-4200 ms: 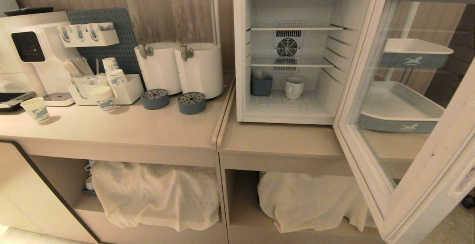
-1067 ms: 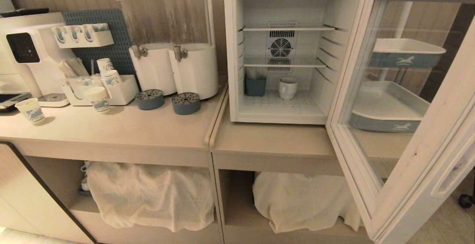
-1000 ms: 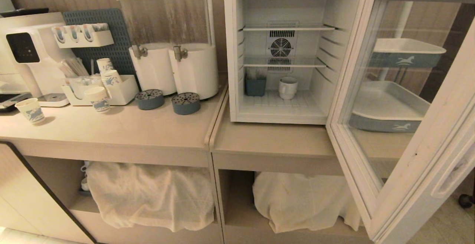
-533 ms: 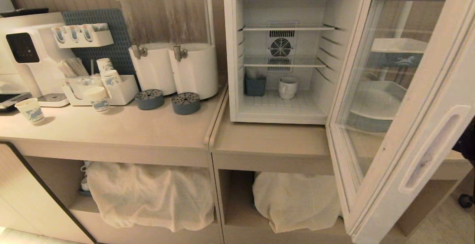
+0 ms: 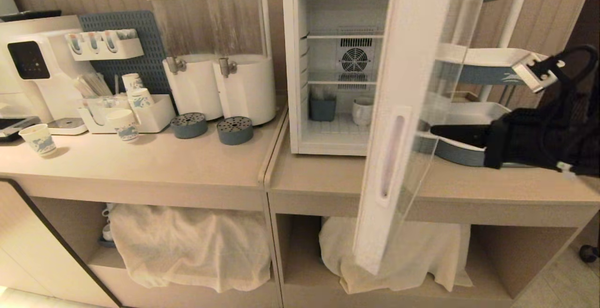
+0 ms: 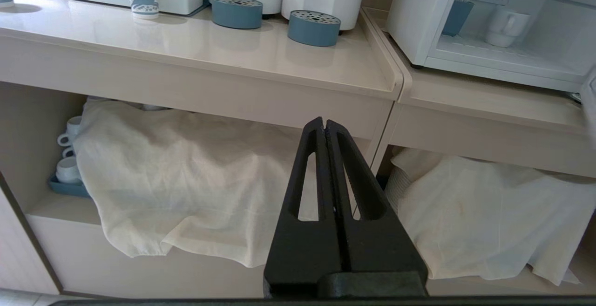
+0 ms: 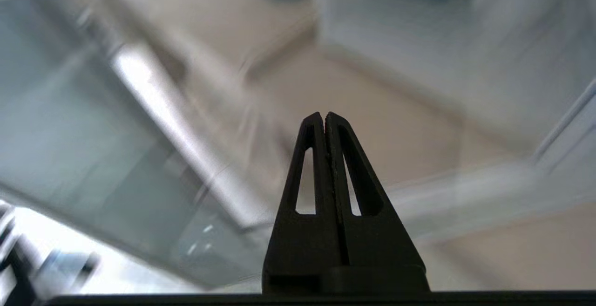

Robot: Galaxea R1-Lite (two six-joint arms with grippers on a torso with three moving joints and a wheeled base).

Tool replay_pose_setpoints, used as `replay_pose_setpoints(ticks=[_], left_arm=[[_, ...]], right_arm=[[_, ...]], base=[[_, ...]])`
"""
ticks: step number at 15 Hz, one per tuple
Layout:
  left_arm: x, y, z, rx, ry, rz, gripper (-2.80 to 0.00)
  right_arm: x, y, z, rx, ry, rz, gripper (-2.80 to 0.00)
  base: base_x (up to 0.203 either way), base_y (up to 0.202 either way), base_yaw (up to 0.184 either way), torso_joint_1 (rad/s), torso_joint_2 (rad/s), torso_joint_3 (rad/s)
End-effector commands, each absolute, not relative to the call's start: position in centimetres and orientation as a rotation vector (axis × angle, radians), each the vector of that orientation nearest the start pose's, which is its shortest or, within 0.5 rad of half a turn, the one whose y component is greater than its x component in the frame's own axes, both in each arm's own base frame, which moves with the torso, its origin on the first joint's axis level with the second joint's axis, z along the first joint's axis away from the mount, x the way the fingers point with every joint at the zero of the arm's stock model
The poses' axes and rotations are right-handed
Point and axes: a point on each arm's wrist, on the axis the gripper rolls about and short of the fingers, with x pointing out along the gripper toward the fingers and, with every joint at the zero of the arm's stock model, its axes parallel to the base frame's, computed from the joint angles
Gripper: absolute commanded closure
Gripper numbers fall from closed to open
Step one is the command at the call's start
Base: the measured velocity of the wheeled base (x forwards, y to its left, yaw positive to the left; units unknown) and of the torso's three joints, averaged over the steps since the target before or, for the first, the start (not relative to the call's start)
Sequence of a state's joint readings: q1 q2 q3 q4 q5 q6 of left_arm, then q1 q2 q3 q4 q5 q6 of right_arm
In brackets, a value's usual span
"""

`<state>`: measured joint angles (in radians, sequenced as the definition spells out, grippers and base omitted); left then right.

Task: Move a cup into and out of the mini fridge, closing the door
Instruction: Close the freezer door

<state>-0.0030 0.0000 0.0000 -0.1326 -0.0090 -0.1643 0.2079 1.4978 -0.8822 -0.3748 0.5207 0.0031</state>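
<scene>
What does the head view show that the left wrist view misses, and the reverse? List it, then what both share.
Head view only: the door swung partly shut, the right gripper behind its glass, jaws shut, the two drink dispensers' clear tops.
Left wrist view only: the left gripper, jaws shut, low before the counter, and white mugs on the lower shelf.
Both: the cup inside the mini fridge.

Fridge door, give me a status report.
Right gripper shut, empty, against the door glass. Left gripper shut, parked low. Door half shut, cup inside mini fridge. Nothing blocking.
</scene>
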Motion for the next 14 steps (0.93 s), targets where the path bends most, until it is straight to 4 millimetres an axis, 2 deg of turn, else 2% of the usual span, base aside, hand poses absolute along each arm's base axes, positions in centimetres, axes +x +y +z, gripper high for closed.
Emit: replay_pose_setpoints(ticks=[1,7,11,14], left_arm=[[-2.1,0.0,7.8,-0.165,-0.097,-0.02,0.0],[-2.1,0.0,7.8,-0.165,-0.097,-0.02,0.0],[-2.1,0.0,7.8,-0.165,-0.097,-0.02,0.0],[-2.1,0.0,7.8,-0.165,-0.097,-0.02,0.0]], right_arm=[[28.7,8.9,23.0,0.064,0.24,0.663,0.0],[34.7,14.9,22.6,0.077,0.185,0.55,0.0],[38.1,16.6,22.2,0.075,0.146,0.462,0.0],[40.1,17.3,21.0,0.073,0.145,0.401,0.0]], base=[[0.0,0.0,0.0,0.0,0.0,0.0],[0.0,0.0,0.0,0.0,0.0,0.0],[0.0,0.0,0.0,0.0,0.0,0.0],[0.0,0.0,0.0,0.0,0.0,0.0]])
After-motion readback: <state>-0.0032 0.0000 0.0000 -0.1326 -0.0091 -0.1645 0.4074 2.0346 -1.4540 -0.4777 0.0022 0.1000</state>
